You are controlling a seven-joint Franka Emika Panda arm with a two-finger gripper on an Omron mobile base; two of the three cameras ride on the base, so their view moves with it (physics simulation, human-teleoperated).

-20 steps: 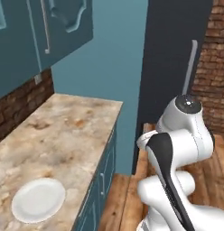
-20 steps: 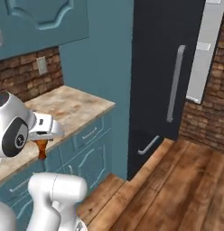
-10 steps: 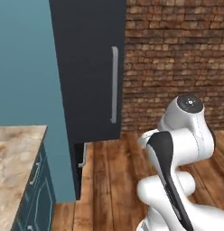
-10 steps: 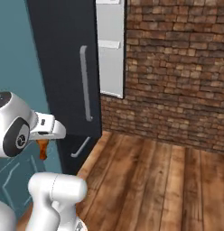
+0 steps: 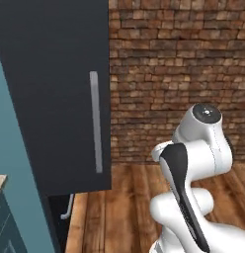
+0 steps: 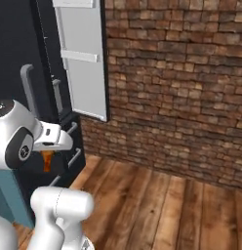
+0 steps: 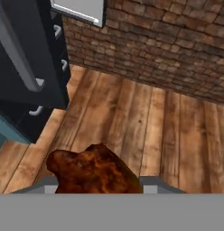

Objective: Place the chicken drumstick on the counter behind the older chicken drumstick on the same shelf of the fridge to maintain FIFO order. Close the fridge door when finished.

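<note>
Hand view looks down on the chicken drumstick (image 7: 93,170), dark reddish-brown, clamped between the fingers (image 7: 152,182) above a wooden floor (image 7: 145,131). Right base view shows the gripper (image 6: 47,158) holding that drumstick beside the fridge (image 6: 18,44), whose open fridge door (image 6: 84,58) stands against a brick wall (image 6: 181,83). Left base view shows a partly open charcoal panel with a vertical handle (image 5: 96,121).

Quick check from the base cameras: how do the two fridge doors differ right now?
The near fridge door is partly open, presenting its charcoal front and vertical grey bar handle. The far fridge door stands swung open against the brick wall, showing its pale inner panel with ledges. Both are tall panels of the same fridge.
</note>
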